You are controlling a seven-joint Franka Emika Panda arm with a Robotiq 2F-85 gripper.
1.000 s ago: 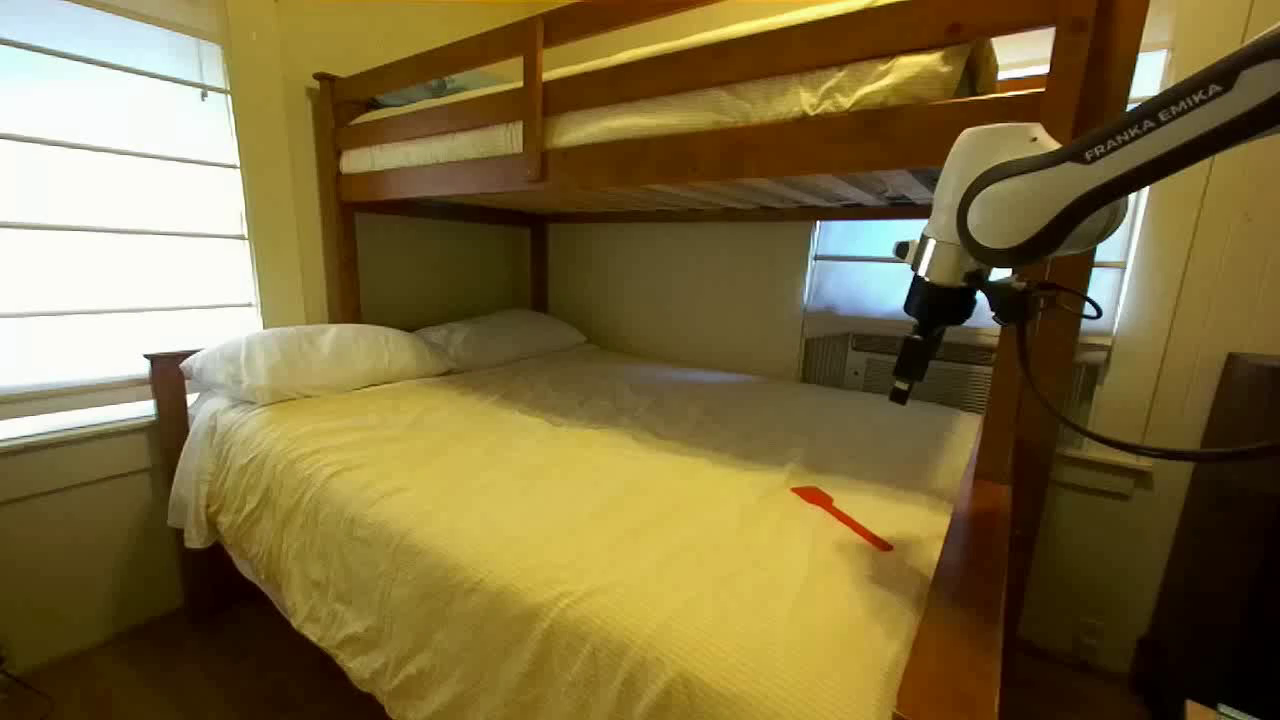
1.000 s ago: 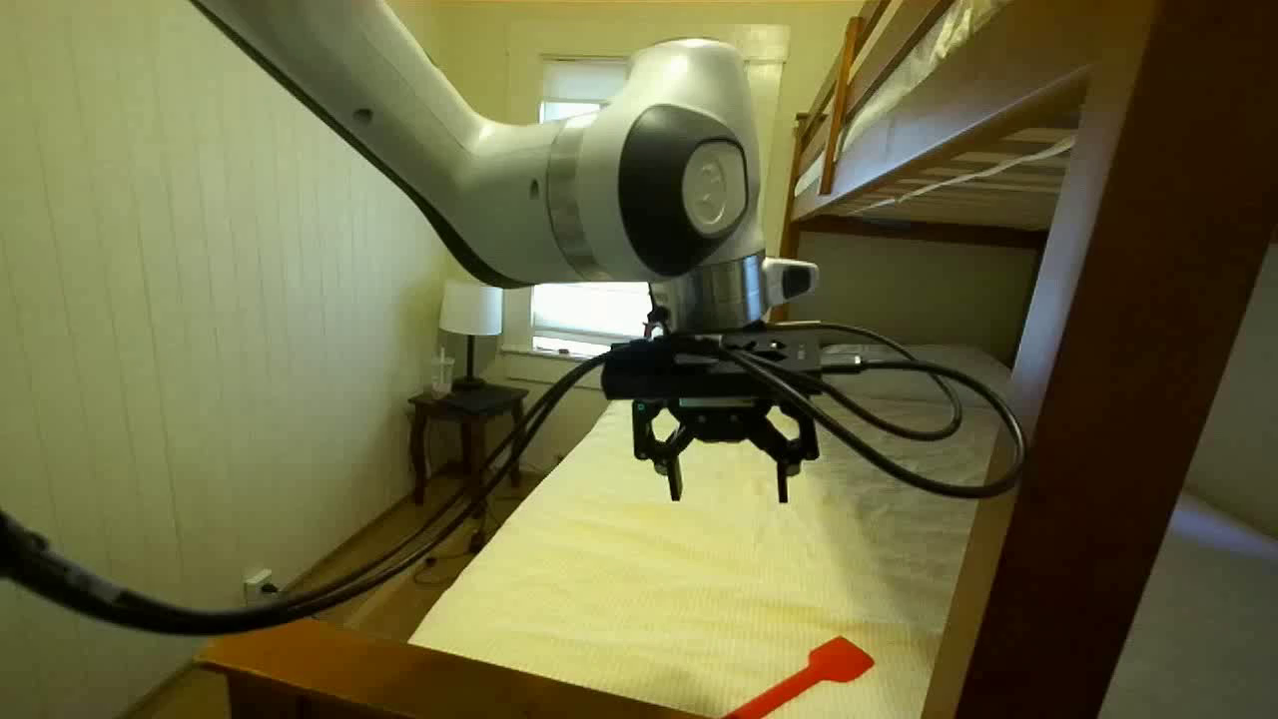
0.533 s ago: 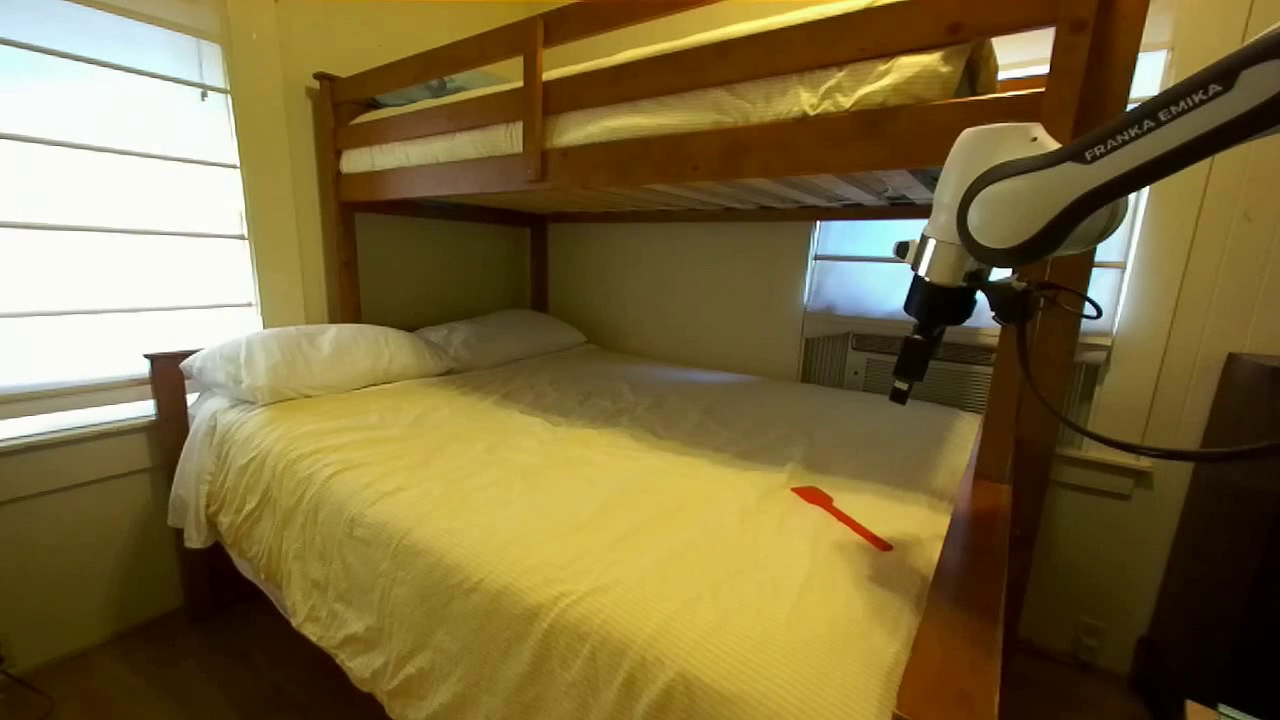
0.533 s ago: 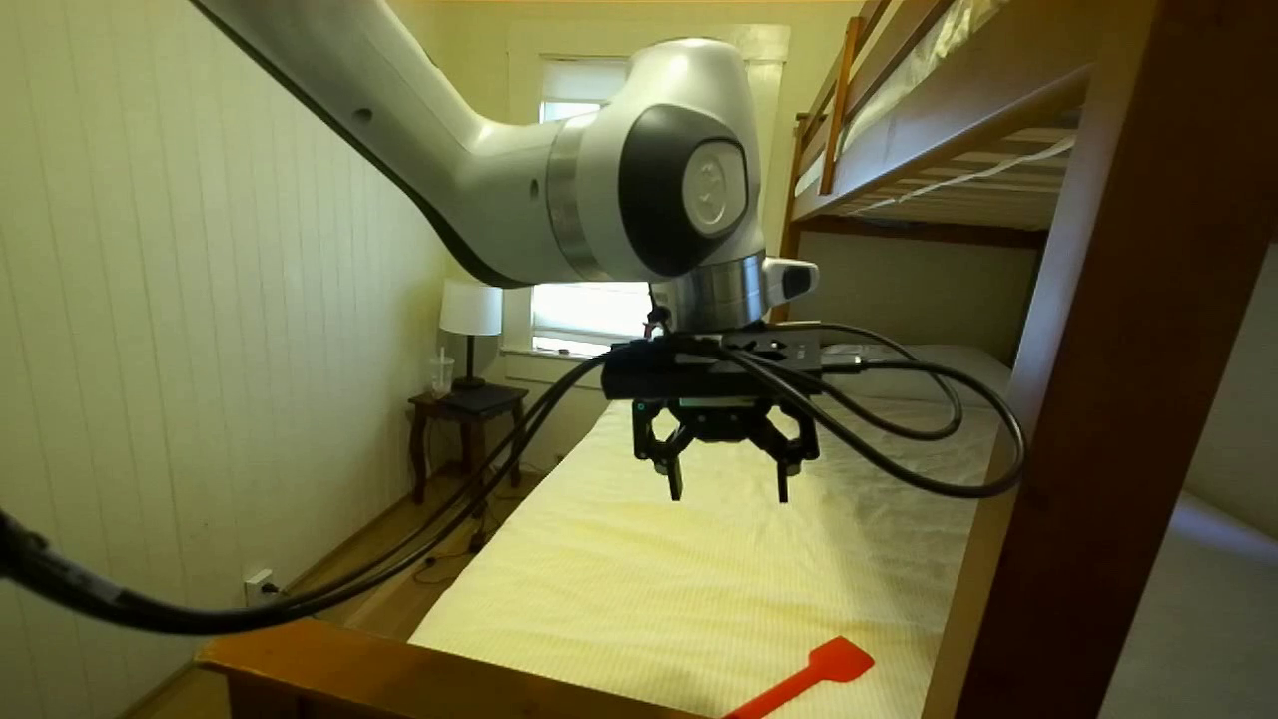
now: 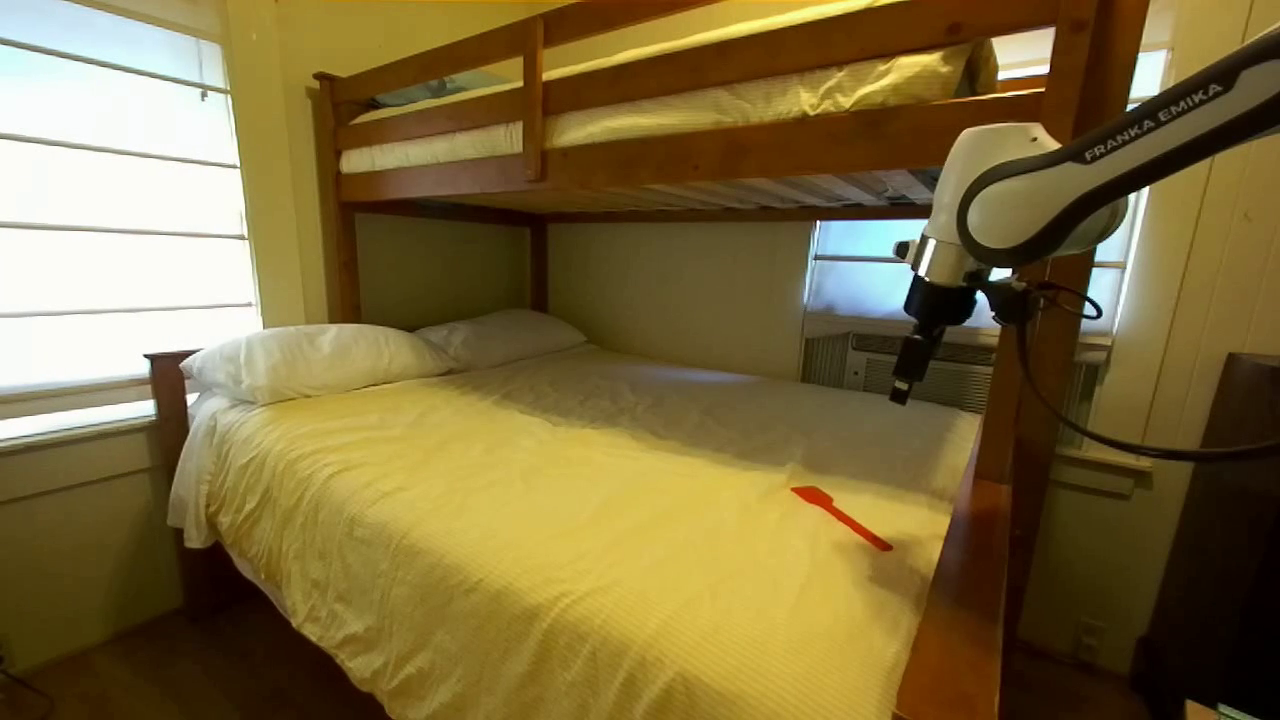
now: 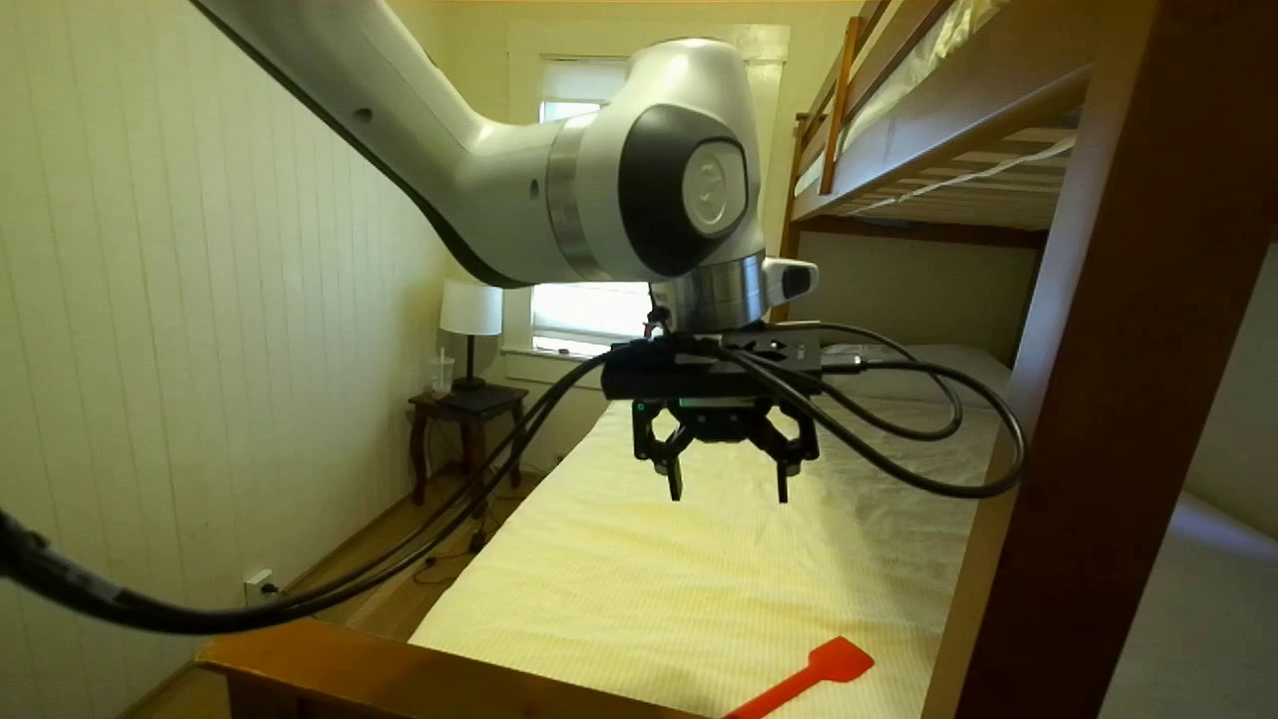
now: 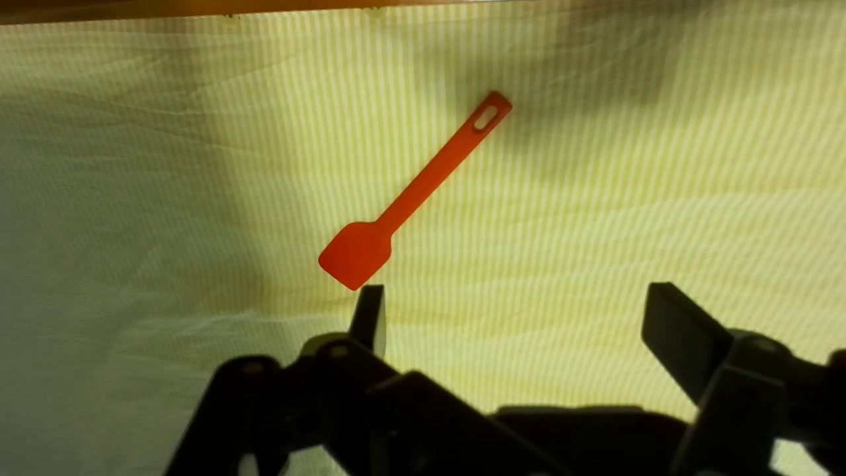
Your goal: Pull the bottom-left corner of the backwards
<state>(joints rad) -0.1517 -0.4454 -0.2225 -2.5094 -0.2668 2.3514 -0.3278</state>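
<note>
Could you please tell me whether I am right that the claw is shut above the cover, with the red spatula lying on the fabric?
Not quite: the claw is open, its fingers well apart, as the wrist view shows. It is indeed above the cover, and the red spatula does lie on the fabric.

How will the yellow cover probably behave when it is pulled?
The cover is probably floppy, since its near side hangs in soft folds. It may bunch up, as creases show on its top. The spatula lying on it would likely ride along.
</note>
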